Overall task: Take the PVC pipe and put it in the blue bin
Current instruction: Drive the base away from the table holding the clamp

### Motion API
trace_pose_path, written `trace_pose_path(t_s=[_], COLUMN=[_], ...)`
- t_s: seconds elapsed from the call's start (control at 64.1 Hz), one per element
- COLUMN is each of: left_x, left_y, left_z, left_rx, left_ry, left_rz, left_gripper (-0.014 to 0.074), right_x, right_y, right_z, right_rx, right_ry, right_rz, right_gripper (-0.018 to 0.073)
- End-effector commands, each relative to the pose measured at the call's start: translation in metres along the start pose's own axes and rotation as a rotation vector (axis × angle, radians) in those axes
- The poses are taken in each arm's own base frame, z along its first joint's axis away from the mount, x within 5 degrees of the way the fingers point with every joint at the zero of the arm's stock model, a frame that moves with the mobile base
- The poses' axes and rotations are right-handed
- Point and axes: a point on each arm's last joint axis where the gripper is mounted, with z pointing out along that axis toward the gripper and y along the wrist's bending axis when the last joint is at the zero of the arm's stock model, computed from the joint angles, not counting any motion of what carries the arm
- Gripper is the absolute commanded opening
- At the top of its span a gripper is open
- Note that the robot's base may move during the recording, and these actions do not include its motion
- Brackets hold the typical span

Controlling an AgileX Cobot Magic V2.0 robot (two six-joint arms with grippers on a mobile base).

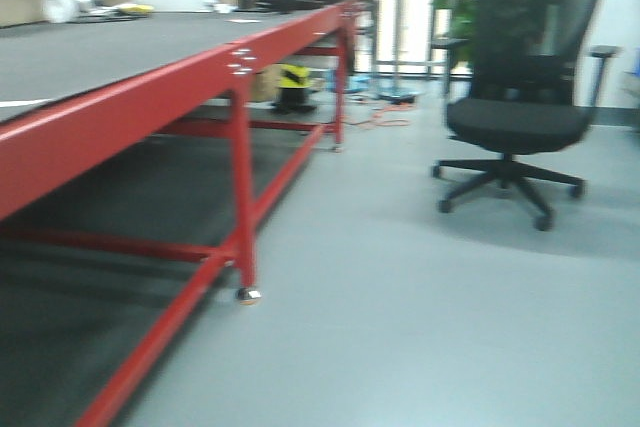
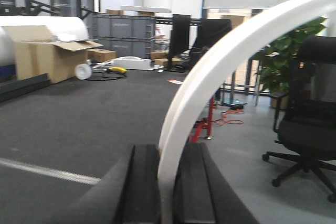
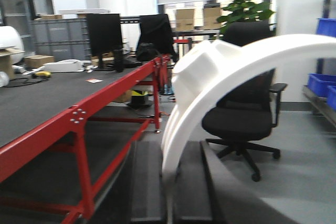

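Note:
In the left wrist view my left gripper (image 2: 168, 153) is shut on a white PVC pipe arc (image 2: 220, 61). The arc rises from between the black fingers (image 2: 144, 182) and curves up to the right, out of frame. In the right wrist view my right gripper (image 3: 169, 148) is shut on a white PVC arc (image 3: 231, 66) with a blocky white part near its top. I cannot tell whether the two views show one piece or two. Blue bins (image 3: 324, 83) stand on a shelf at the far right. The front view shows neither the grippers nor the pipe.
A long red-framed table (image 1: 200, 77) with a dark top runs along the left. A black office chair (image 1: 520, 97) stands on the grey floor to the right. Cardboard boxes (image 2: 47, 56), grey crates and monitors sit at the table's far end. A plant (image 3: 244, 3) stands behind the chair.

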Motion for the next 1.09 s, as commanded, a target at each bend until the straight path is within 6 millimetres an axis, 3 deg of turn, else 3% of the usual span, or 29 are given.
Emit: trace_pose_path(t_s=[0.0,1.077], left_x=[-0.0032,-0.0032], left_y=[-0.0004,-0.0004], left_z=[-0.0003,-0.0003], left_rx=[0.005,0.005], left_ry=[-0.031,-0.031], left_rz=[-0.008,-0.008], left_gripper=[-0.0111,-0.0111], right_x=[-0.0024,-0.0024], right_y=[-0.0001,-0.0001], right_z=[-0.0011,-0.0011], right_rx=[0.004,0.004], right_ry=[-0.029,-0.029], right_rz=[-0.007,-0.007], right_gripper=[-0.0167,-0.0167])
